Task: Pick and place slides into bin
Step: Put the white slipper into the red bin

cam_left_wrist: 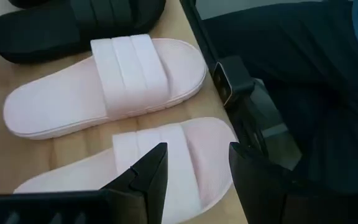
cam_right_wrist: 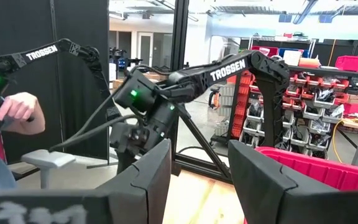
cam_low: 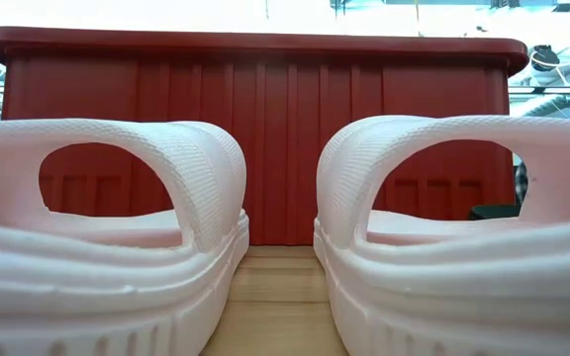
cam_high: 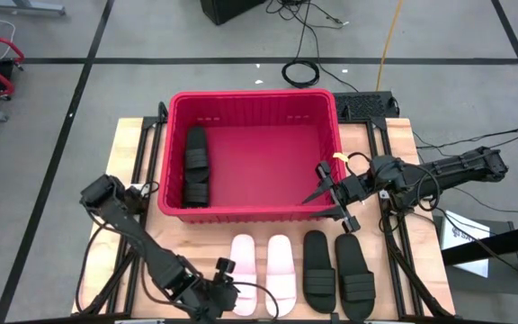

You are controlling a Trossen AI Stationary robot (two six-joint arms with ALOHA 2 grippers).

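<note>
- Bin (cam_high: pixel 255 121): bright red crate at the centre of the wooden surface (cam_high: pixel 133 153). Every place below is given relative to it.
- Black slides in the bin (cam_high: pixel 195 167): lying against the bin's left wall, apparently two, one partly over the other.
- White slides (cam_high: pixel 262 274): a pair side by side on the surface just in front of the bin's front wall, near its middle. The low view looks between them at that wall.
- Black slides on the surface (cam_high: pixel 339 274): a pair beside the white pair, in front of the bin's right half.
- Left gripper (cam_high: pixel 225 284): in front of the bin, low over the outer white slide (cam_left_wrist: pixel 166 165), jaws part open and holding nothing.
- Right gripper (cam_high: pixel 329 191): above the bin's front right corner, jaws part open and empty.
- A person's hand (cam_right_wrist: pixel 20 112): in front of the table, in the right wrist view.
</note>
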